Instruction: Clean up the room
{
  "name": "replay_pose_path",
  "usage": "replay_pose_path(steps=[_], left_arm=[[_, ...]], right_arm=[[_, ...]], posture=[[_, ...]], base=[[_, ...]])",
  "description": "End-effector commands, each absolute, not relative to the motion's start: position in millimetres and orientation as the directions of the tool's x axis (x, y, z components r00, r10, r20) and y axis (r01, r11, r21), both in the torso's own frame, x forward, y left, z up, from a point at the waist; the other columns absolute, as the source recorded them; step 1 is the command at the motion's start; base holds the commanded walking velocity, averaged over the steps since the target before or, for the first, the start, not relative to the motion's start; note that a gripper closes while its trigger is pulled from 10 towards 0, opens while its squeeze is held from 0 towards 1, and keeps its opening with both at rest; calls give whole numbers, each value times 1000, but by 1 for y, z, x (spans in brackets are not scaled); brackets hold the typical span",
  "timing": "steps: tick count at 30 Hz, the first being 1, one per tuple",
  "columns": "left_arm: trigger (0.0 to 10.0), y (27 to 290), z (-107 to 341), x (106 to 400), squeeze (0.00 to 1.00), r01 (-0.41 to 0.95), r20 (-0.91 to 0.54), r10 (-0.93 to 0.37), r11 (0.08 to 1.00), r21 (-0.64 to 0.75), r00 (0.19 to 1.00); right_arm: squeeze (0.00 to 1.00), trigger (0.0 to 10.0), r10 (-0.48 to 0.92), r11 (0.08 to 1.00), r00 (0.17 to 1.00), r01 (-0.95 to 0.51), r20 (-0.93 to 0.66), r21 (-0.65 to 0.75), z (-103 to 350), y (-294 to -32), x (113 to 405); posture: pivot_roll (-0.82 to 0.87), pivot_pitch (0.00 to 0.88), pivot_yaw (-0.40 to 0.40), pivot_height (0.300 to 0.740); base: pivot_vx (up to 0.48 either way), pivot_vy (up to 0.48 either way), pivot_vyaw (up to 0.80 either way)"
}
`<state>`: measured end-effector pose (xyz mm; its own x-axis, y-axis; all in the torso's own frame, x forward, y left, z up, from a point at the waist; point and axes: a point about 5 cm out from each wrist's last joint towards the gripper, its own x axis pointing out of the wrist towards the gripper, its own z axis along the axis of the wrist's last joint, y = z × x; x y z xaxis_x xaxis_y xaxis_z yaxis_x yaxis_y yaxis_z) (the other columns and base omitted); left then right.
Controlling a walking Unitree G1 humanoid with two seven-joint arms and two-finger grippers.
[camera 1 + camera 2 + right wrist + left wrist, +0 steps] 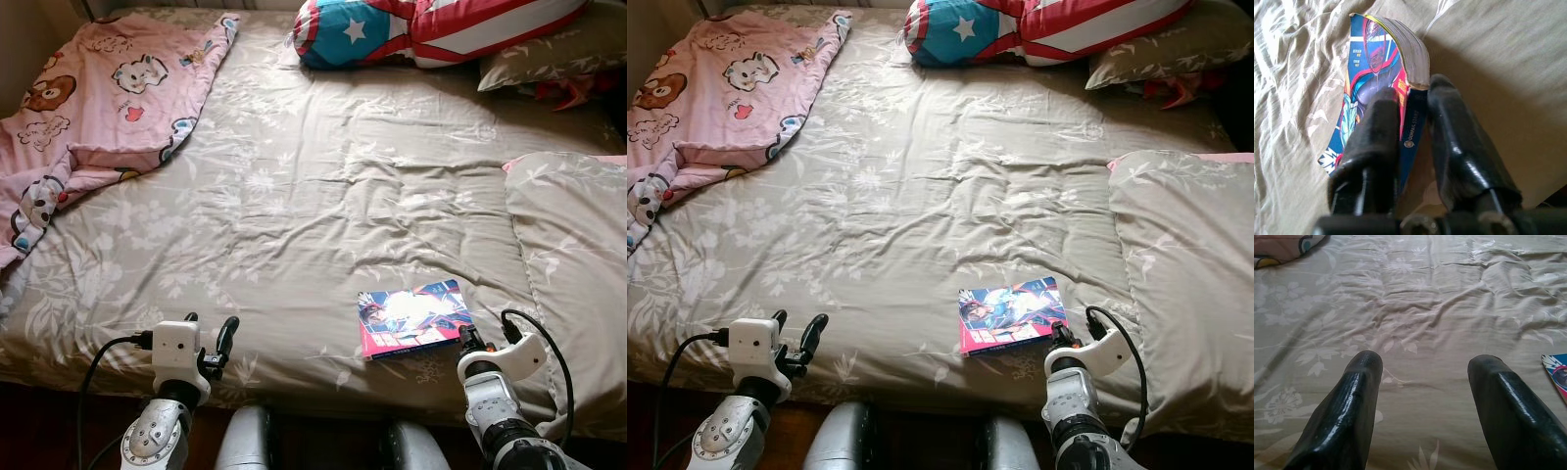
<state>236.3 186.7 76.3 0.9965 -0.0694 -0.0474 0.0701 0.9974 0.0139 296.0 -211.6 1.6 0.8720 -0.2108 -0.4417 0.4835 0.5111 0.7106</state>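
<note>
Head views: a glossy blue-and-pink paperback book [414, 318] lies near the front edge of the beige floral-print bedsheet [323, 196]; the right gripper [468, 340] meets its corner.
Left wrist view: left gripper [1422, 406] fingers spread wide, holding nothing.
Right wrist view: fingers [1371, 142] pinch the book's spine.

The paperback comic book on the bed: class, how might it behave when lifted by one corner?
The paperback comic book is already bowing in the right gripper, so probably floppy. Its glossy cover may slip. It looks thick but likely light.
</note>
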Motion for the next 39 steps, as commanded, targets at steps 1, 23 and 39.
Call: replay_pose_path(steps=[1,23,39], left_arm=[[10000,189,75,233,0,64,-63,-62,998,24,996],[10000,174,71,255,0,68,-41,-69,997,-23,997],[10000,170,-15,228,0,-76,-333,55,996,-51,941]], right_arm=[[647,10000,-215,514,858,506,-467,693,-4,-211,290],[0,10000,-230,654,850,495,-474,572,-7,-227,282],[0,10000,-17,942,865,183,-502,283,-34,-204,249]], posture=[[121,257,12,655],[68,167,-43,655],[20,41,-158,699]], base=[[0,0,0],[0,0,0],[0,0,0]])
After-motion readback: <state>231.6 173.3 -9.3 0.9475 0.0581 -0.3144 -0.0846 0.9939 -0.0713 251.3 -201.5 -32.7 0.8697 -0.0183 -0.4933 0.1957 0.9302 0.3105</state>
